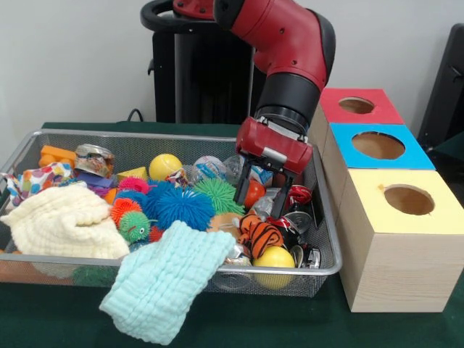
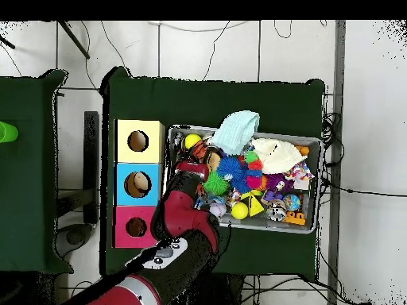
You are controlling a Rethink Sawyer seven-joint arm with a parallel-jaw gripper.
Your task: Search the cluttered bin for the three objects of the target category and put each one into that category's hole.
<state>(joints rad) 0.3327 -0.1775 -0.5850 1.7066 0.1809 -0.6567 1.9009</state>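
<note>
The bin (image 1: 145, 133) of silver wire mesh sits on the green table, full of toys, cloths and cans; it also shows in the overhead view (image 2: 319, 179). My gripper (image 1: 263, 194) hangs low inside the bin's right end. Its fingers (image 1: 242, 183) are open and straddle an orange-red ball (image 1: 254, 193) without closing on it. The hole (image 1: 357, 105) is the round opening in the red-faced box, farthest back in the row to the right of the bin; it also shows in the overhead view (image 2: 136, 227). In the overhead view the gripper's red body shows at the end of my arm (image 2: 187, 210).
Blue-faced (image 1: 378, 146) and yellow-faced (image 1: 409, 199) boxes stand nearer than the red one. Near the gripper lie a green spiky ball (image 1: 217, 194), a tiger plush (image 1: 259, 233), crushed cans (image 1: 299, 196) and a yellow ball (image 1: 274, 257). A mint cloth (image 1: 167, 279) drapes over the front rim.
</note>
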